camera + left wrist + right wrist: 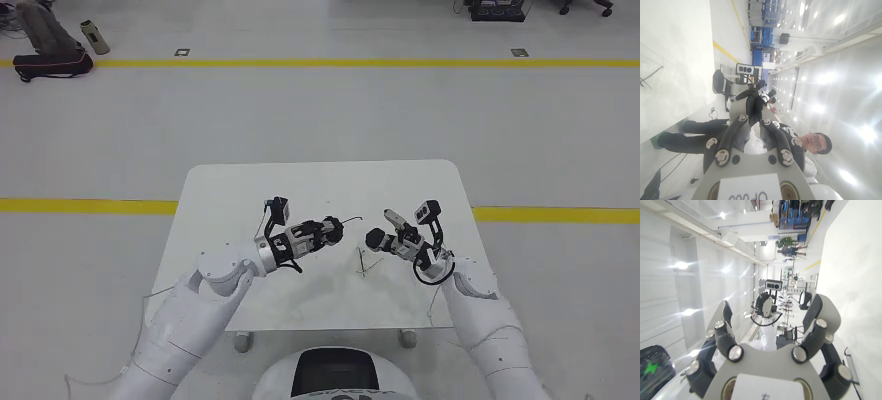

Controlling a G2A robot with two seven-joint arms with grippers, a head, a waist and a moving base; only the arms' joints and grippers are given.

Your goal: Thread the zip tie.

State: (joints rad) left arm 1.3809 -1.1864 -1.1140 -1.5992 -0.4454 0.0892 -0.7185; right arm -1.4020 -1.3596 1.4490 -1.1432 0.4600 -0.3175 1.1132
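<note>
**Left gripper presenting the zip tie over mid-table [300,185].**
The left gripper [331,231] is clamped on the black zip tie [750,94], tail pointing right. The right gripper [385,228], spread wide and empty, should probably pinch that tail near its tip and feed it squarely.

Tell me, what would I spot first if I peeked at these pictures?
Over the middle of a white table, the left gripper has its jaws shut on a black zip tie, whose tail pokes toward the right gripper. That one's jaws stand wide open and empty. A thin dark piece lies on the table near the gap between them.
</note>
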